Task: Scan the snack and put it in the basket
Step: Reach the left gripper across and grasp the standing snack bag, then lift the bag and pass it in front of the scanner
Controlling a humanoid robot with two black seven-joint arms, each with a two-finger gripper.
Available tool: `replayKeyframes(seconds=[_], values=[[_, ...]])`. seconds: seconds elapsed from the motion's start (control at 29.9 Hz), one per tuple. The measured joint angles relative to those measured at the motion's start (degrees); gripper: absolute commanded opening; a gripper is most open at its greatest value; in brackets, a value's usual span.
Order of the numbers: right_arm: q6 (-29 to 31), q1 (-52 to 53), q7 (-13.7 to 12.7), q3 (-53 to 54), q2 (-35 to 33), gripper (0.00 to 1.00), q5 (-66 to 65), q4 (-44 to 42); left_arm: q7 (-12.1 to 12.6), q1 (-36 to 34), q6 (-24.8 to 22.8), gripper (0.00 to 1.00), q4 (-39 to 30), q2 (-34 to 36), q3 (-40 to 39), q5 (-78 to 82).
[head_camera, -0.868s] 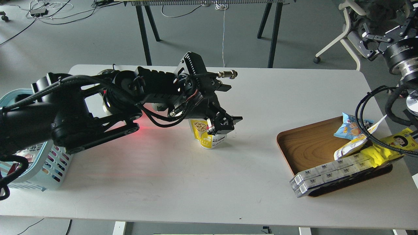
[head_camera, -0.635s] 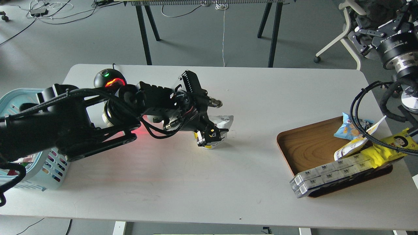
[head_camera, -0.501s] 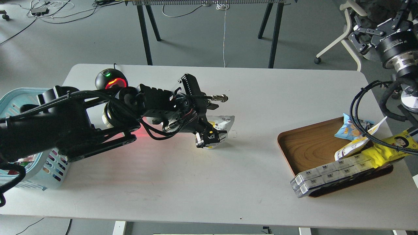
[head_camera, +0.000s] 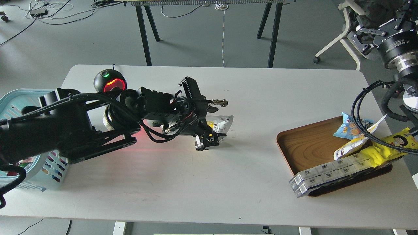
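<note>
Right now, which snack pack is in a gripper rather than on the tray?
The small yellow-and-white pouch, held by the left gripper at mid-table; the other packs lie on the wooden tray.

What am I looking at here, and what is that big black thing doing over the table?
This single picture comes from the robot's own head, looking down at a white table. The black thing is its left arm, coming in from the left; the left end effector at its far end is shut on a small snack pouch, whose white back faces up. Behind the arm sits a round barcode scanner glowing red. At the left edge is a light blue basket. On the right, a brown wooden tray holds a blue snack bag, a yellow pack with a cartoon face and long clear packs. The right end effector hangs at top right; it is open.
</note>
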Motion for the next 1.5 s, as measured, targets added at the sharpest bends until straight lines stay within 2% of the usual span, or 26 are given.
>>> replayKeyframes(seconds=[0.13, 0.17, 0.5, 0.67, 0.77, 1.17, 1.37, 1.5], values=[[0.0, 0.5, 0.0, -0.1, 0.0, 0.99, 0.0, 0.0, 0.1, 0.1, 0.0, 0.78, 0.4, 0.0, 0.1, 0.0], [0.0, 0.6, 0.0, -0.1, 0.0, 0.99, 0.0, 0.0, 0.1, 0.1, 0.0, 0.75, 0.5, 0.0, 0.1, 0.0], [0.0, 0.6, 0.0, -0.2, -0.3, 0.99, 0.0, 0.1, 0.1, 0.4, 0.0, 0.17, 1.6, 0.9, 0.2, 0.0], [0.0, 0.5, 0.0, -0.1, -0.6, 0.99, 0.0, 0.1, 0.0, 0.4, 0.0, 0.04, 1.7, 1.6, 0.2, 0.0], [0.0, 0.5, 0.0, -0.1, -0.6, 0.99, 0.0, 0.0, 0.0, 0.4, 0.0, 0.0, 1.6, 2.2, 0.1, 0.0], [0.0, 0.5, 0.0, -0.1, -0.6, 0.99, 0.0, -0.1, -0.4, 0.3, 0.0, 0.0, -0.4, 5.4, -1.4, 0.0], [0.0, 0.6, 0.0, -0.1, -1.5, 0.99, 0.0, -0.1, -4.5, 0.3, 0.0, 0.0, -4.8, 12.0, -4.9, 0.0], [0.0, 0.6, 0.1, -0.1, -1.5, 0.99, 0.0, 0.0, -7.4, 0.3, 0.0, 0.0, -5.3, 17.1, -7.3, 0.0]])
